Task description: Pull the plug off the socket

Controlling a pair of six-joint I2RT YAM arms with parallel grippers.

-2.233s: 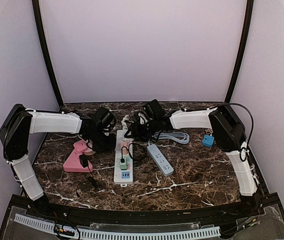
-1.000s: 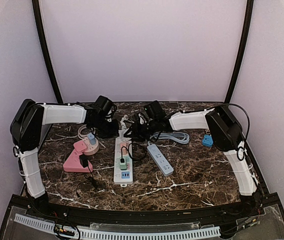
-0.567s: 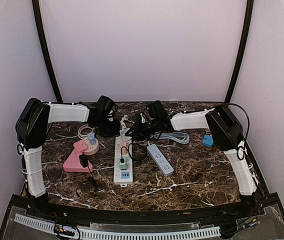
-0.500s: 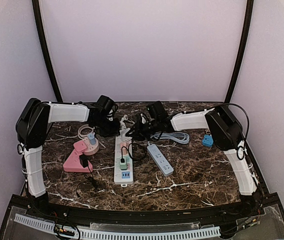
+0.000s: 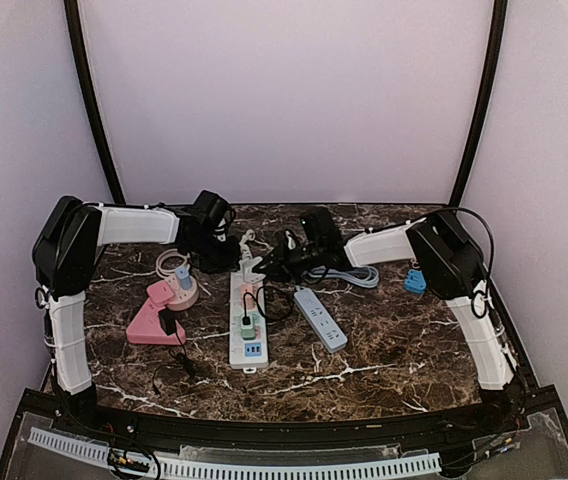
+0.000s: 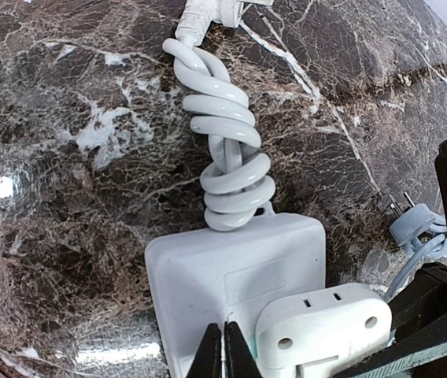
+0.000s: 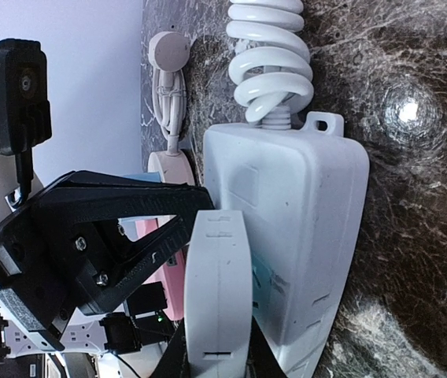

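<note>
The white power strip, the socket (image 6: 223, 272), lies on the marble with its coiled white cable (image 6: 222, 150) running away from it. A white plug block (image 6: 330, 323) sits in its end outlet. My left gripper (image 6: 224, 353) is shut, and its tips rest on the strip's top beside the plug. In the right wrist view the plug (image 7: 217, 283) stands up off the socket (image 7: 306, 228), with my right gripper (image 7: 217, 358) shut on its two sides. From above, both grippers meet at the strip's far end (image 5: 249, 262).
Left of the white strip (image 5: 245, 325) lies a pink socket block (image 5: 154, 312) with a black plug. A grey-blue strip (image 5: 321, 318) and its light cable (image 5: 349, 275) are to the right. A blue adapter (image 5: 416, 280) sits far right. A green plug (image 5: 247, 327) is in the white strip.
My right gripper's jaws have narrowed onto the white plug. The left gripper is shut on the strip's end, and the left arm has shifted noticeably.
</note>
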